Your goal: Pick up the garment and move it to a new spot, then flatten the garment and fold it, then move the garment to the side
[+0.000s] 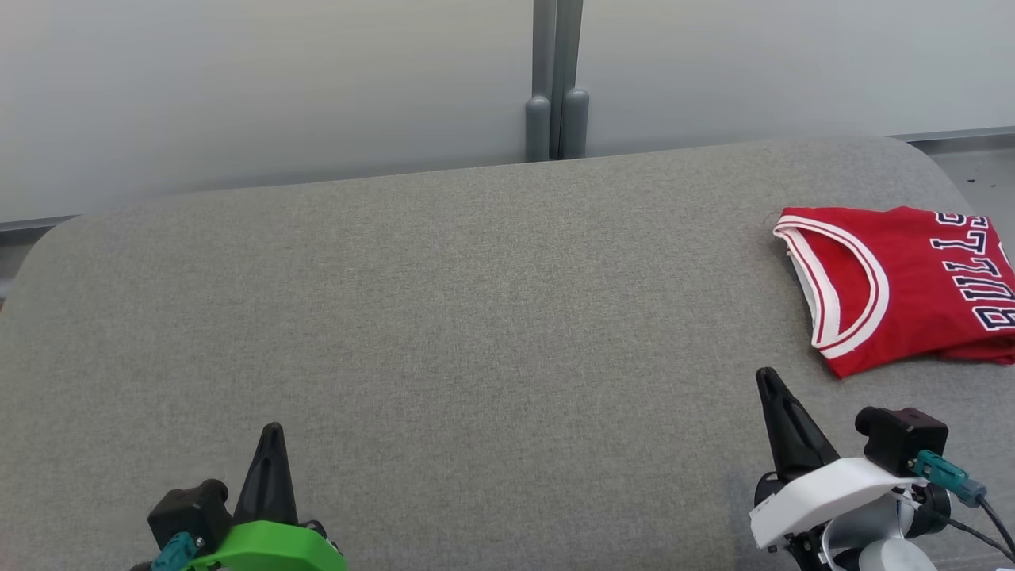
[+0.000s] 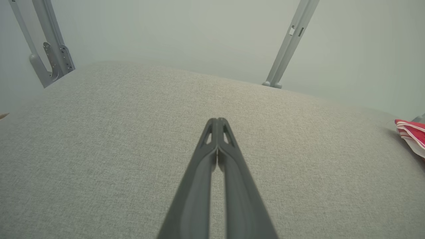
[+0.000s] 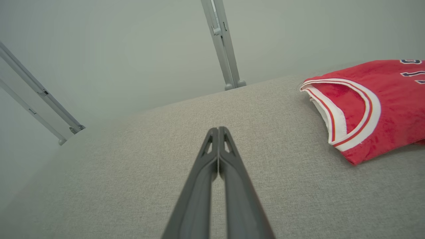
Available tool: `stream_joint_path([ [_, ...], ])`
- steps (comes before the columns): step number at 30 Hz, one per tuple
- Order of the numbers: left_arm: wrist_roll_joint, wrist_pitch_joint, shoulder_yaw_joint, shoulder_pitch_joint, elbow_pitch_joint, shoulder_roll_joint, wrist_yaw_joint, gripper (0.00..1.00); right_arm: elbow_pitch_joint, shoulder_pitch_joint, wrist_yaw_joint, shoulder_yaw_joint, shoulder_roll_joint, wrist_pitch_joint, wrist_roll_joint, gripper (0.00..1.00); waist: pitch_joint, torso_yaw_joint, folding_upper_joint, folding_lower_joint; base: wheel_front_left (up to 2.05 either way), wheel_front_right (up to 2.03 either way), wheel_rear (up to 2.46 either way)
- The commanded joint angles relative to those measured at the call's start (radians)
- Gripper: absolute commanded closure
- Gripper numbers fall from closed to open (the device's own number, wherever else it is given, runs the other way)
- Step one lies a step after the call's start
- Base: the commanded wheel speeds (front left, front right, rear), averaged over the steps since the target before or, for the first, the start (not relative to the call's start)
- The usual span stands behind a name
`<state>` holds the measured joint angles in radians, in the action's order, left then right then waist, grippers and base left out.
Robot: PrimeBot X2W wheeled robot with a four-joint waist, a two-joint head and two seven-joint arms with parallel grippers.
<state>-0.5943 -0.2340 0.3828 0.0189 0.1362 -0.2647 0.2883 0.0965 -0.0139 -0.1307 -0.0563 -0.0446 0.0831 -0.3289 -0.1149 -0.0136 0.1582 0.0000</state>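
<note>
Left of the folded garment point(image 1: 896, 285), right end effector point(image 1: 767, 379) and left end effector point(image 1: 272, 430), pinched empty, should retreat without snagging.

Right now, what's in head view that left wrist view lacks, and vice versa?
Head view adds: the right gripper, fingers together, and the red jersey laid out with its white-trimmed neck opening and BULLS lettering. Left wrist view adds: a close look at the left gripper, fingers meeting at the tips, and a bracketed metal post at its left. Shared: the grey cushion, the left gripper, and the jersey, which from the left wrist is just a folded edge at far right.
</note>
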Motion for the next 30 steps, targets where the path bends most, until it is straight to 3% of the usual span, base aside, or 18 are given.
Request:
stream_joint_path([
  [1,-0.036,0.006,-0.022,-0.017,-0.016,0.001,-0.010,1.00,-0.007,0.027,0.000,0.009,-0.006,-0.006,-0.045,1.00,0.000,0.000,0.0001,0.0000,0.00,0.00,0.00],
  [6,-0.106,0.026,-0.050,-0.031,-0.008,0.015,-0.033,1.00,0.013,0.044,0.000,0.020,-0.011,-0.020,-0.137,1.00,-0.004,0.001,0.0017,0.0000,0.00,0.00,0.00],
  [30,-0.395,0.107,-0.168,-0.097,0.038,0.076,-0.133,1.00,0.086,0.103,0.000,0.063,-0.035,-0.071,-0.518,1.00,-0.012,0.004,0.0017,0.0000,0.00,0.00,0.00],
])
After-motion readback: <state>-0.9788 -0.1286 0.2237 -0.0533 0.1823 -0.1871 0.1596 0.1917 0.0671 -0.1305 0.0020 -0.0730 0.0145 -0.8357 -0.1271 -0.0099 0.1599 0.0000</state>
